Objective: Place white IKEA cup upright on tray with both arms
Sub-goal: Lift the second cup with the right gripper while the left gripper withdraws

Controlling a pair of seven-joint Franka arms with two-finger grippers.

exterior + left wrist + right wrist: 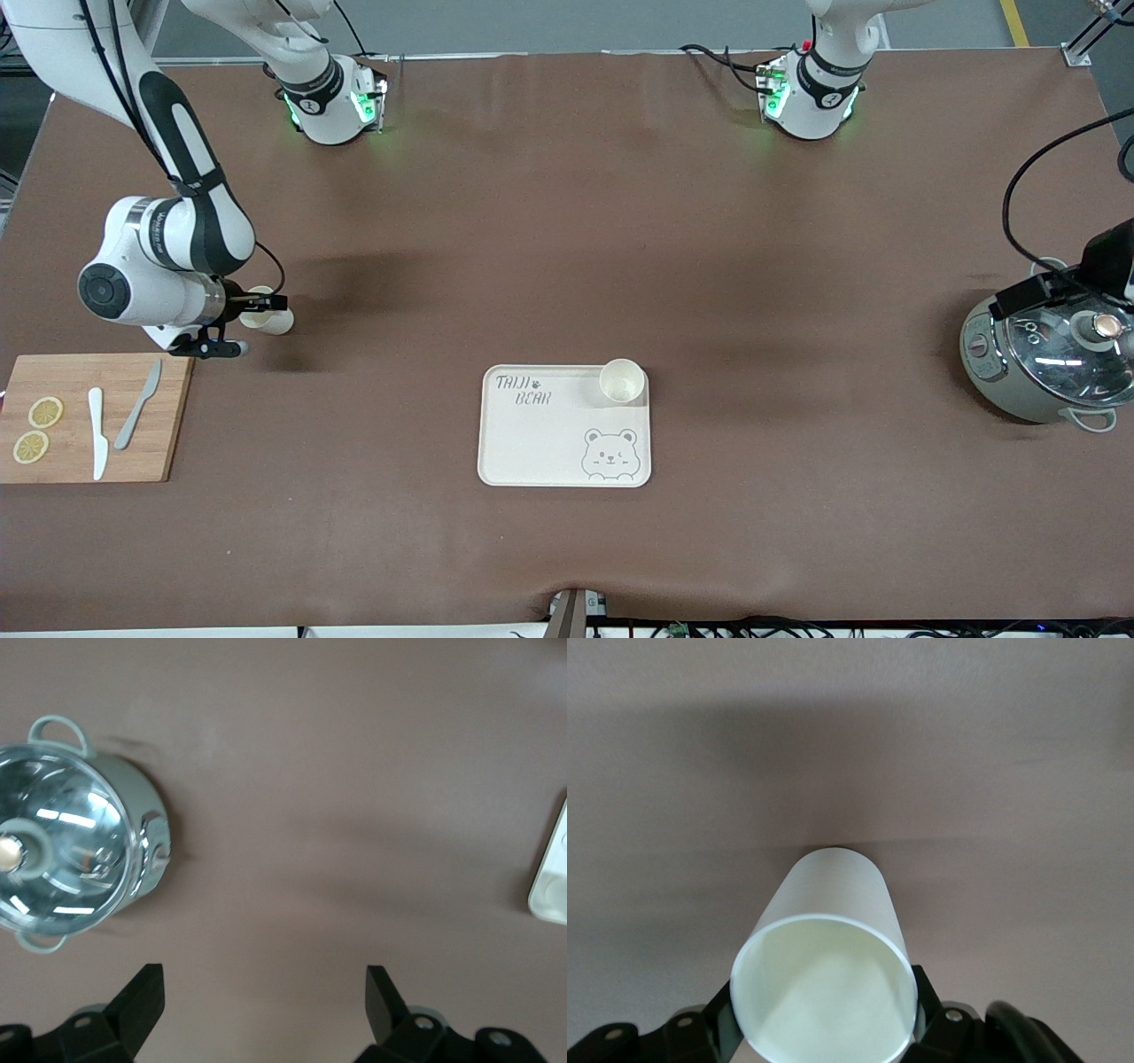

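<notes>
Now 2 white cups, 1 (622,381) upright on tray (549,443), 1 (828,966) clenched in right hand (824,1028), left hand (264,1005) released.

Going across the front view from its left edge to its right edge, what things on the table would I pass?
Wooden cutting board → cup held by the right gripper → tray with an upright cup → pot with glass lid.

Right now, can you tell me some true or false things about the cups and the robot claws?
1. A white cup stands upright on the tray. True.
2. The right claw is empty. False: it grips a second white cup, upright.
3. The left claw is open. True.
4. The left claw hangs over the cutting board. False: it is over the table beside the pot.
</notes>
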